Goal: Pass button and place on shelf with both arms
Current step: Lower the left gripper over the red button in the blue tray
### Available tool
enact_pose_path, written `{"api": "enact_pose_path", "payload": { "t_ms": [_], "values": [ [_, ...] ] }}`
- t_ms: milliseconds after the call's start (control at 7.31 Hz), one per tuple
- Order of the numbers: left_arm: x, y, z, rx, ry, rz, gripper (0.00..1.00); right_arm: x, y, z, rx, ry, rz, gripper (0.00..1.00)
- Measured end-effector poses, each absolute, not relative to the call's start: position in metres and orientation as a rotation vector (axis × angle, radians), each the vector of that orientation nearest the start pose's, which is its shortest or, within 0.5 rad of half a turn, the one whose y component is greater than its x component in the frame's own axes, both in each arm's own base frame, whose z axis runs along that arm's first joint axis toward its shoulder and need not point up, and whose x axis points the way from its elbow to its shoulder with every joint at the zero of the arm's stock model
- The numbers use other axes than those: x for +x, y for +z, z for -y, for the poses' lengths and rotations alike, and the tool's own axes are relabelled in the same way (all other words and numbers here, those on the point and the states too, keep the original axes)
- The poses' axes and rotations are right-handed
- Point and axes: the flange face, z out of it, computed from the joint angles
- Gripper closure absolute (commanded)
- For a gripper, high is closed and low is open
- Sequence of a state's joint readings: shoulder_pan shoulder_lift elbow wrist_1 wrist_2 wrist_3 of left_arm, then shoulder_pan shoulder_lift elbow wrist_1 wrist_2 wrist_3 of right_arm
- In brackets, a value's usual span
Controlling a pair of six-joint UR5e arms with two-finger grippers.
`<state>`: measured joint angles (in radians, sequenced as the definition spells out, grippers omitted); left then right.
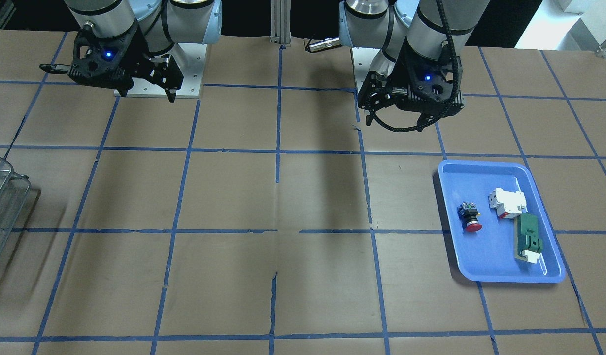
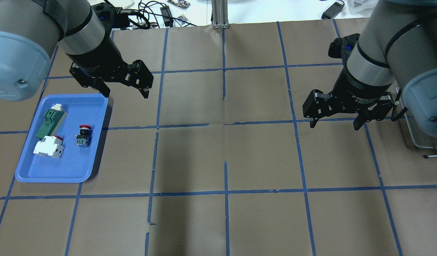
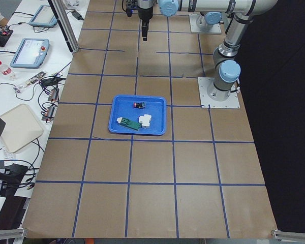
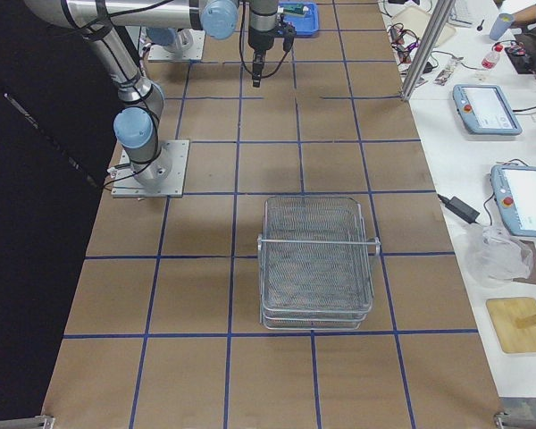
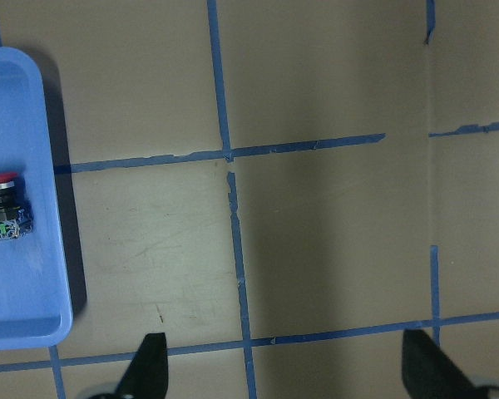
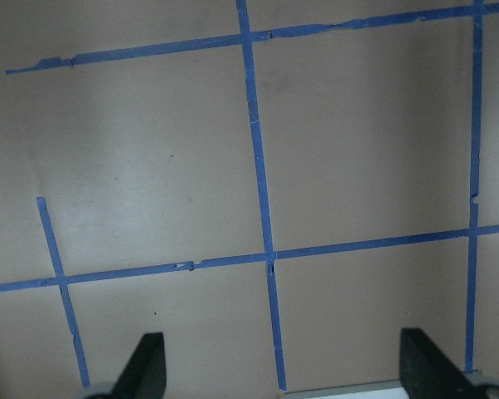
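Where it lies on its side in the blue tray, the button shows a round red mushroom cap, short black body and blue-green base. Left tool and right tool: spread wide, holding nothing, above the surface.

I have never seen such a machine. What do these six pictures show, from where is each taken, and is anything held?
Two silver-grey robot arms stand at a brown table with blue tape lines. Four pictures come from fixed cameras: front, overhead, and both table ends. Two come from cameras on the wrists. A blue plastic tray holds a red-capped push button, a white block and a green-and-white part. A silvery wire-mesh shelf stands at the other end. The left gripper and the right gripper are open and hold nothing.
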<state>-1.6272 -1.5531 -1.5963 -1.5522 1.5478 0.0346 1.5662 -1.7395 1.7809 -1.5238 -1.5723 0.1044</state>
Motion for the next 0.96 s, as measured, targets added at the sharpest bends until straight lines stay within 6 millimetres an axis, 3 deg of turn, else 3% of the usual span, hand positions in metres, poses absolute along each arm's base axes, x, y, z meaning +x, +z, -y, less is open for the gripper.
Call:
{"api": "enact_pose_path", "payload": {
  "t_ms": [274,410,684,958],
  "values": [
    [-0.160,0.486,0.475,0.134,-0.017,-3.159,0.00,0.131,0.464,0.409,0.175,0.108,-3.141,0.00],
    [-0.150,0.486,0.479,0.109,-0.024,-3.149,0.00,0.131,0.469,0.406,0.173,0.079,-3.140,0.00],
    [-0.094,0.469,0.498,0.032,0.014,-3.120,0.00,0.131,0.472,0.405,0.173,0.063,-3.138,0.00],
    [-0.015,0.429,0.501,0.044,0.133,-3.129,0.00,0.132,0.471,0.405,0.175,0.064,-3.135,0.00]
  ]
}}
